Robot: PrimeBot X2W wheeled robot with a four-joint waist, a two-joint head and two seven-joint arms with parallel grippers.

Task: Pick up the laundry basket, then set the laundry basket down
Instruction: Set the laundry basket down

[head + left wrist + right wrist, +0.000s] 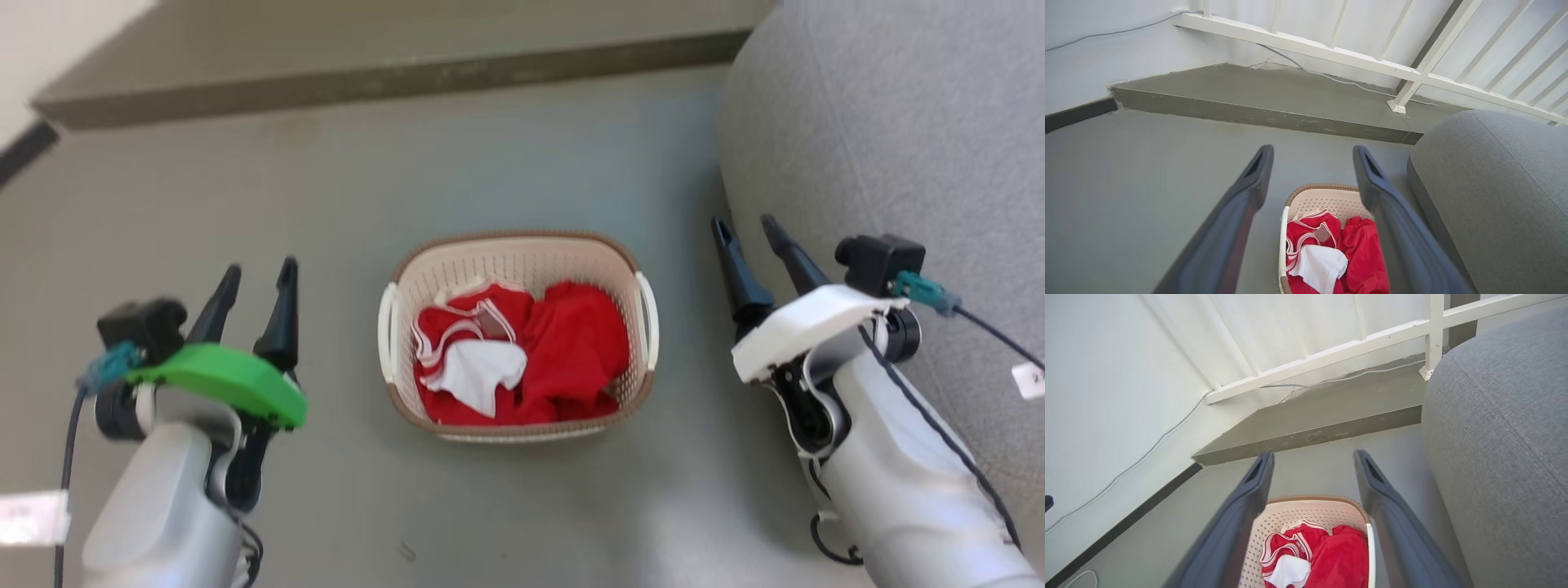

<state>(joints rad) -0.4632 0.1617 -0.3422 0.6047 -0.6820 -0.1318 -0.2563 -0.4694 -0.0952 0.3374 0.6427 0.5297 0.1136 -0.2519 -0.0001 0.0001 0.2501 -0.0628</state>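
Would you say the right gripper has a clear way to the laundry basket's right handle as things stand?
Probably yes: the right gripper is open, and bare floor separates it from the right handle of the laundry basket.

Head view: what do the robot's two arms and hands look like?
Both forearms are pale grey, each with a dark cable and a teal plug on a black block. The left hand has a green cover; the right hand a white cover. All fingers are long, dark and tapered.
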